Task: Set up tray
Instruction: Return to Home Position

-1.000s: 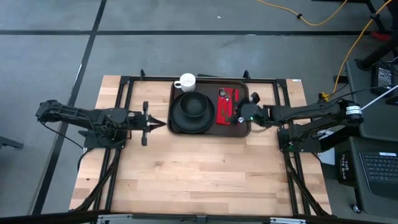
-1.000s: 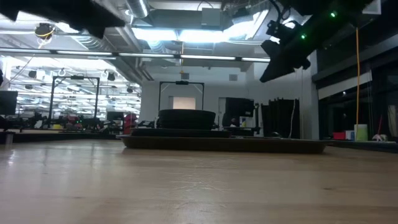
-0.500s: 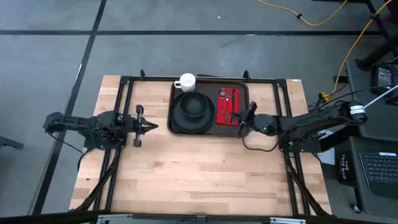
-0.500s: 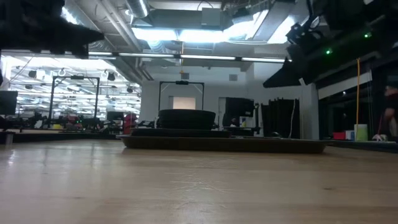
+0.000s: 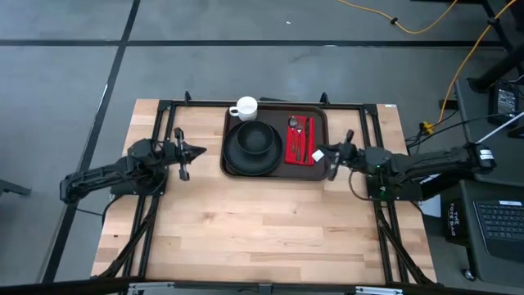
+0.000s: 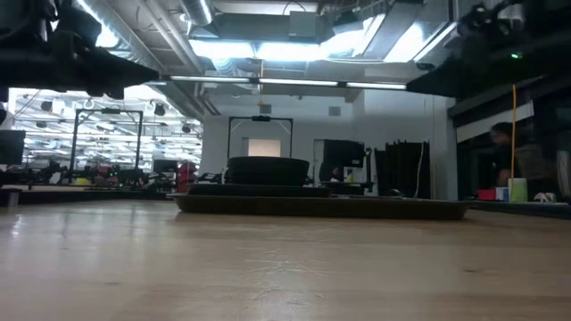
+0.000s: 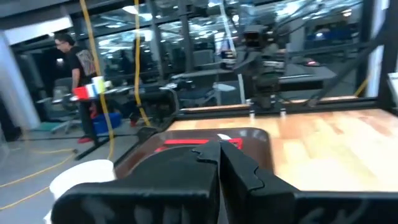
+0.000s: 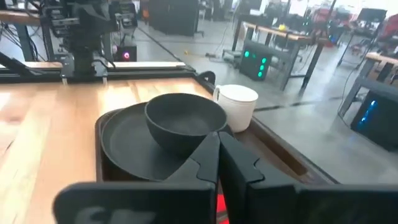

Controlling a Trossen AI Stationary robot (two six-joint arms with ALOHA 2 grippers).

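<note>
Two clenched, empty pincers flank the tray by the far edge of the table: left pincer near it, right pincer at its rim.

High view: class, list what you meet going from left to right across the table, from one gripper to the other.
Left gripper → bowl → napkin → right gripper. The bowl and napkin both lie on the tray.
</note>
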